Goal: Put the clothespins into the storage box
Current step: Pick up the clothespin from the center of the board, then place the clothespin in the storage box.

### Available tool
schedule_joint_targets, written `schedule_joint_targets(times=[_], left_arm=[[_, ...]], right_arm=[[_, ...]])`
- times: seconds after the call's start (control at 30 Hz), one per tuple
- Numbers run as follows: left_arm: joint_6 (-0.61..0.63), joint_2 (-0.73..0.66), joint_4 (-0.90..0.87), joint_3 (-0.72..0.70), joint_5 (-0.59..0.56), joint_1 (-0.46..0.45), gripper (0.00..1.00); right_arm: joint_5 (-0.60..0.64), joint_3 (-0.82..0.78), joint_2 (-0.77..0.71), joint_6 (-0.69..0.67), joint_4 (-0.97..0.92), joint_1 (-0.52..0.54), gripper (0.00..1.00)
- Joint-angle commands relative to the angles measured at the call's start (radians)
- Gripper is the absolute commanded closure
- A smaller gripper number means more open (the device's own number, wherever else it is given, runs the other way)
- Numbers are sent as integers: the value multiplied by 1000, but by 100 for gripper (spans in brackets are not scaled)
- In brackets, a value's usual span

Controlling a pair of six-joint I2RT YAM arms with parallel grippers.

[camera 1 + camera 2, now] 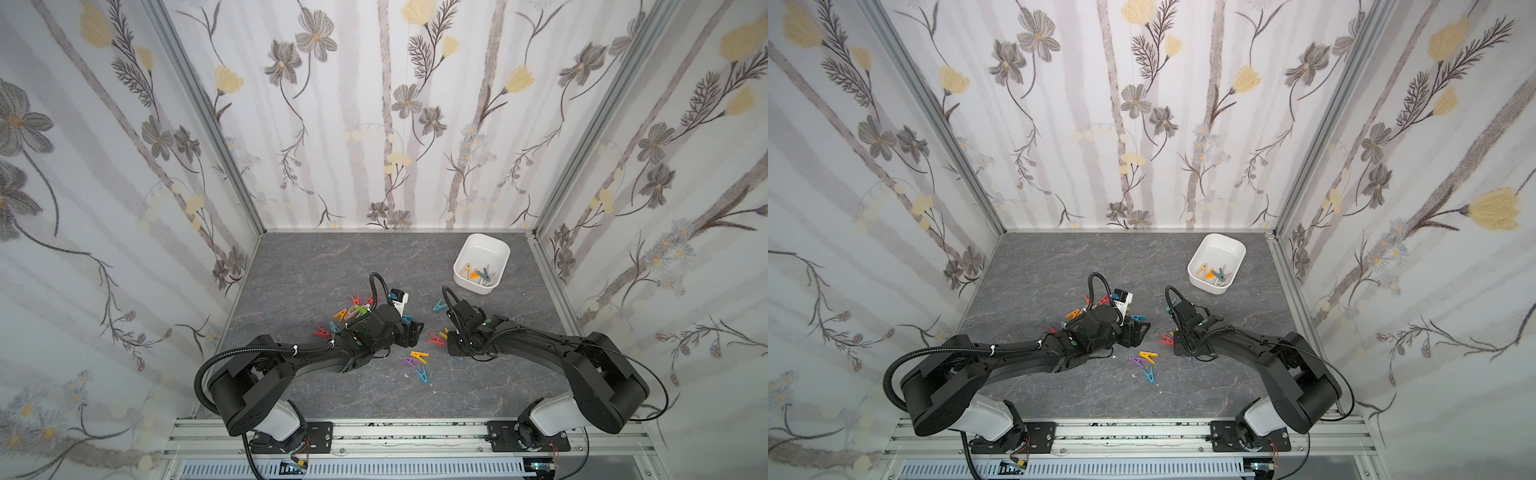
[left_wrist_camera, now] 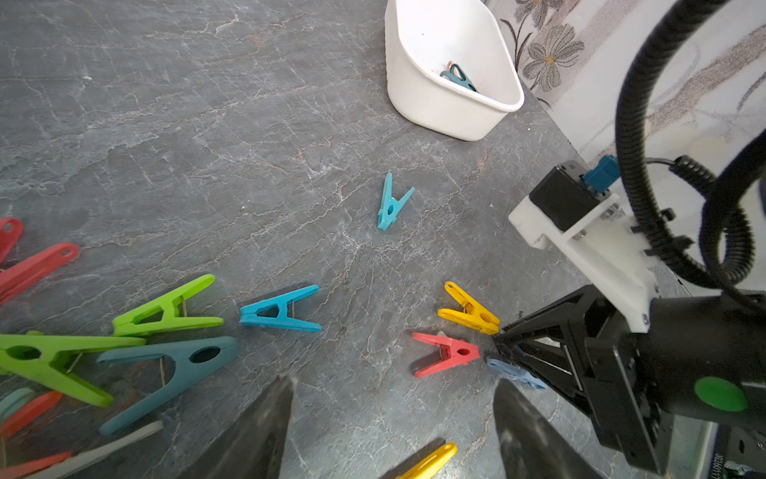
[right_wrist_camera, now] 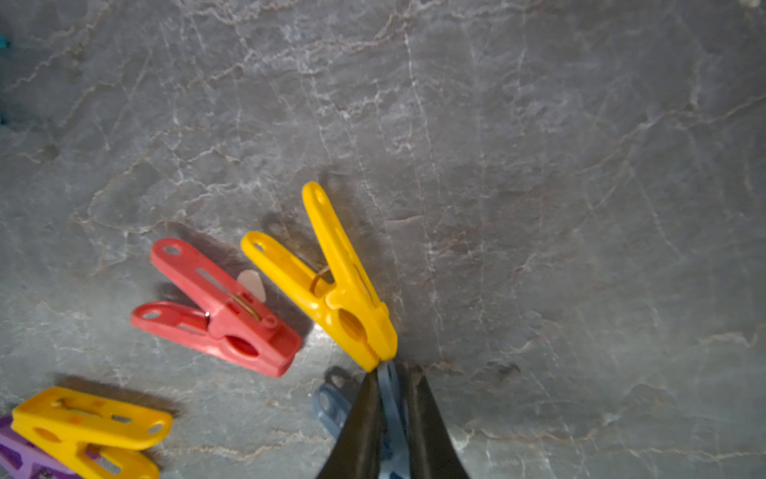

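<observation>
A: The right gripper [image 3: 393,379] pinches a slate-blue plastic clothespin [image 3: 331,408], well apart from the white plastic storage box [image 1: 484,249]. The left gripper [image 2: 396,381] gapes empty.

B: Edge-on grip, so it may slip, or drag the yellow plastic clothespin [image 3: 352,315] just beside it.

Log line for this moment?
right gripper: shut on blue clothespin | left gripper: open, empty | storage box: few clothespins inside

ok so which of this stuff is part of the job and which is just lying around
Job:
loose clothespins
blue clothespin, pinched by the right gripper
white storage box

Lying about:
pale chip beside the red clothespin
white specks on the table
</observation>
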Motion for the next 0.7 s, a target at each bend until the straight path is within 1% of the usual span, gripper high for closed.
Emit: schedule_joint_targets(times=[0.0,0.1,0.2,0.33,0.5,0.67], left_arm=[[9,2,32,13,-3,1,23],[20,-4,27,19,-15,0,23],[38,-20,21,24,-39,4,23],[53,-40,30,29,-62,22,23],[82,-45,93,39,-108,41,22],[143,48,207,119,-123,43,22]], right_arm=[[0,-2,10,10,0,3,88],[7,12,-21,12,-25,4,89],[12,37,-84,13,-65,4,90],[20,146,-107,-4,-105,-16,91],[7,255,-92,-26,-52,-116,91],[15,360,-53,-20,85,-244,92]])
